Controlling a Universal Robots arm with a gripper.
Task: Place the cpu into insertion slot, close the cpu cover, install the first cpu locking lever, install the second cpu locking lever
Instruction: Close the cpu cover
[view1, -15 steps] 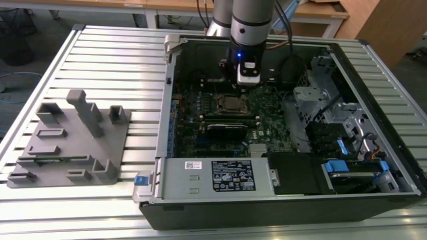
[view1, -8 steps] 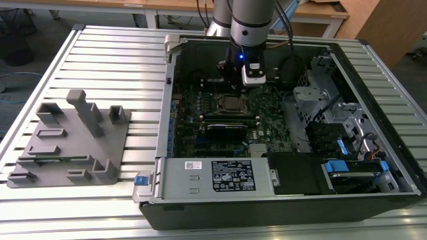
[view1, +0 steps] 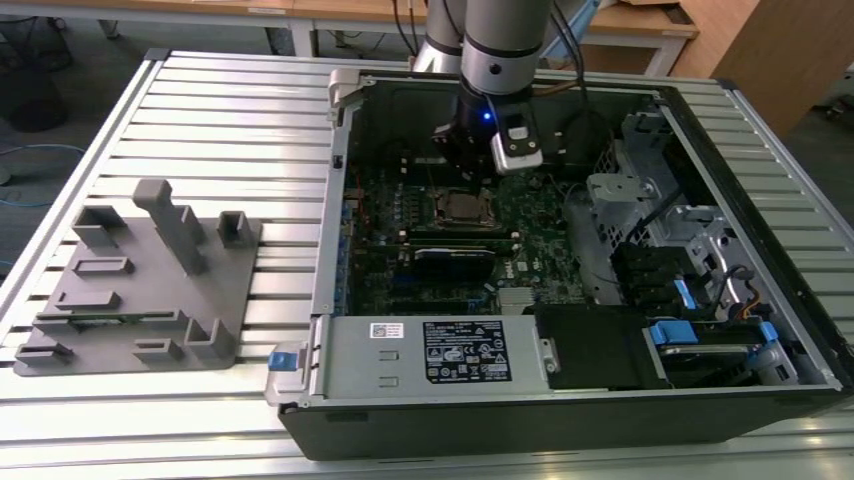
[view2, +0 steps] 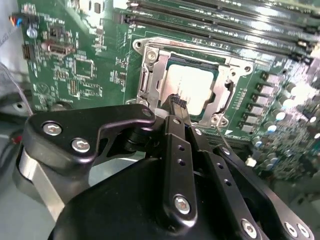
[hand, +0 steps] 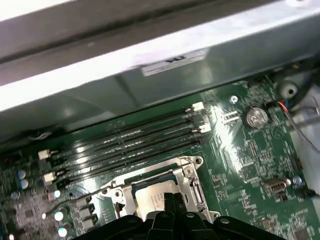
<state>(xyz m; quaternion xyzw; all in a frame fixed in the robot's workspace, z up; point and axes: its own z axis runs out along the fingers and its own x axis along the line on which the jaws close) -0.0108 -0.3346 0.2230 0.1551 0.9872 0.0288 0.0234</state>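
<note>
The cpu (view2: 196, 89) lies flat in the insertion slot (view2: 197, 61), its pale face up. The silver cpu cover (view2: 150, 70) frames it on the sides that show. I cannot tell whether the cover is latched.

In the second wrist view the claw (view2: 177, 102) has its fingers drawn narrow, tips together, with nothing between them. The tips hang over the edge of the chip nearest the claw, about where chip meets cover. Whether they touch the metal is not clear. The chip is square, so it has no long axis, and its sides run parallel to the long black memory slots (view2: 225, 20).

In the exterior view the socket sits mid-frame on the green board. The claw (view1: 457, 162) stands just above it in the frame, on an arm coming down from the top centre. This view also takes in the open computer case (view1: 534, 432) on the slatted surface (view1: 214, 110), the power-supply box (view1: 427, 350) at the lower middle, and a grey fixture block (view1: 147, 290) at the exterior view's left.

The first wrist view adds a thin wire lever (hand: 75, 201) curving away from the socket frame, and a coin battery (hand: 256, 116) well apart from it.
</note>
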